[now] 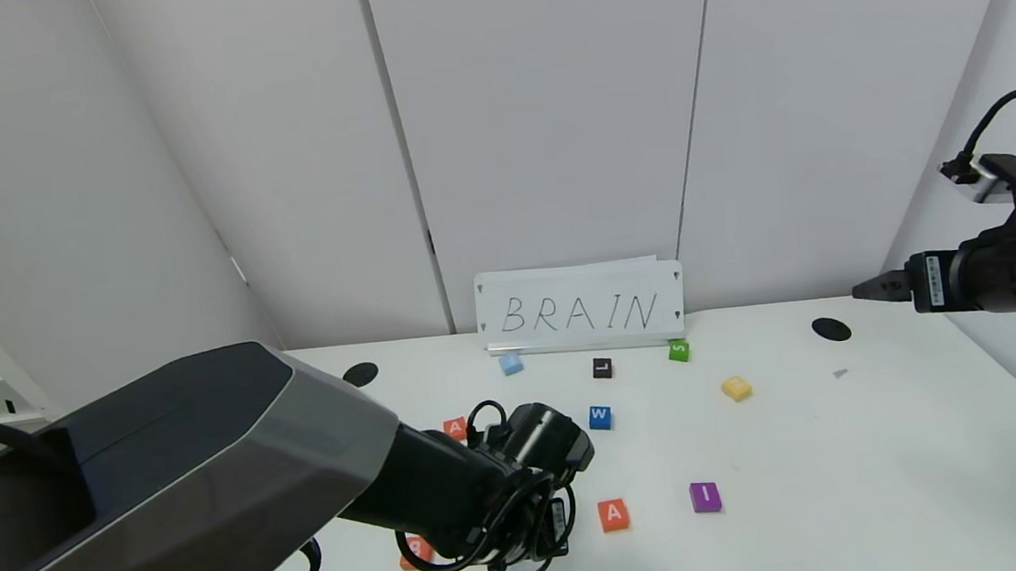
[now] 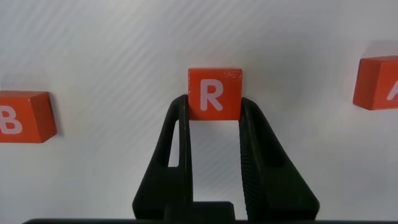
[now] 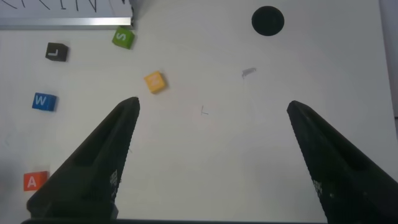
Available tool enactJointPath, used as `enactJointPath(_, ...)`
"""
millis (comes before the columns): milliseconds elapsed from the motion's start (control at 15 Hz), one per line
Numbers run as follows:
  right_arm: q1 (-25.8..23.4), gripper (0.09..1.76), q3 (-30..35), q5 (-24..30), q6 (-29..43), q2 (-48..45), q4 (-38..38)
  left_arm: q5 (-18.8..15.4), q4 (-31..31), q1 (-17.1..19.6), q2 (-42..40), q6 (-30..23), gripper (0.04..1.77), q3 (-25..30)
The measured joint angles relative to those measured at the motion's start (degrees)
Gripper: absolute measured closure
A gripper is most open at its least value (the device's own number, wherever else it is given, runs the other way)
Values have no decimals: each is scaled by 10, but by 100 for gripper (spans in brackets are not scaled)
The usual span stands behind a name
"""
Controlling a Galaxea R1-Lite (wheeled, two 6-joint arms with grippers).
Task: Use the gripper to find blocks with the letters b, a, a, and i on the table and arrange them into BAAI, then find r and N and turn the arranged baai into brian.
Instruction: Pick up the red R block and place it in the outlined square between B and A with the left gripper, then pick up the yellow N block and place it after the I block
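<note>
Big white surface fills the scene, with two black holes near its back edge and a white BRAIN sign propped against the wall between them.

The left arm reaches in low over the near-left of the surface, and its bulk hides its gripper in the head view. The wrist camera tells the story: the left gripper has its fingers clamped on the R, one on each side of the tile, letter facing up. The B lies apart on one side of it and an A on the other, both flat on the surface.

The right gripper hangs high at the far right, well above the surface, fingers spread wide and holding nothing.

Now the tiles, from the head view. The B peeks out beneath the left arm at the near edge. One A sits just right of the arm, and the purple I lies near it, further right. The second A shows behind the arm. The blue W sits mid-surface. The yellow N rests well to the right, its letter too faint to read. Near the sign lie a pale blue tile, a black L and a green S.
</note>
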Motion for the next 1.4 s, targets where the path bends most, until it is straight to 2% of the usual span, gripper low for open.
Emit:
enactJointPath(400, 0, 14, 0, 0, 0, 0, 0, 1, -2, 0, 1, -3, 131, 2)
enactJointPath(667, 0, 14, 0, 0, 0, 0, 0, 3, -1, 0, 1, -3, 85, 3)
enactJointPath(867, -1, 14, 0, 0, 0, 0, 0, 3, -3, 0, 0, -3, 61, 3)
enactJointPath(1067, -1, 14, -1, 0, 0, 0, 0, 4, -3, 0, -4, -2, 44, 4)
enactJointPath(1400, -1, 14, -1, 0, 0, 0, 0, 5, 4, 0, -30, 3, 28, 6)
